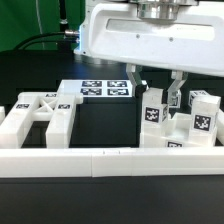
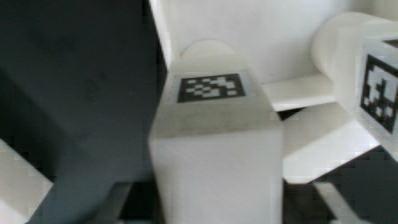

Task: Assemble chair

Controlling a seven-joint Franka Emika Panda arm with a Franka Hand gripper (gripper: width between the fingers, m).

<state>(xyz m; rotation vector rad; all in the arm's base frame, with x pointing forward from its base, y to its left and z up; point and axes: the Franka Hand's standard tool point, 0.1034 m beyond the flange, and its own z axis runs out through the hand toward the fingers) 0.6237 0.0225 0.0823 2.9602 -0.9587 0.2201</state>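
Note:
My gripper (image 1: 157,93) reaches down from above at the exterior view's right and is shut on a white chair leg (image 1: 153,113) that stands upright with a square tag on its face. In the wrist view the same chair leg (image 2: 214,130) fills the space between my gripper's (image 2: 214,205) dark pads, tag facing the camera. More tagged white chair parts (image 1: 200,120) stand close beside it on the exterior view's right. One of them is a tagged block (image 2: 377,80) near the held leg in the wrist view. An X-braced chair frame (image 1: 45,115) lies at the exterior view's left.
The marker board (image 1: 105,88) lies flat at the back middle of the black table. A long low white border rail (image 1: 100,158) runs along the front edge. Dark cables hang behind the table at the back left.

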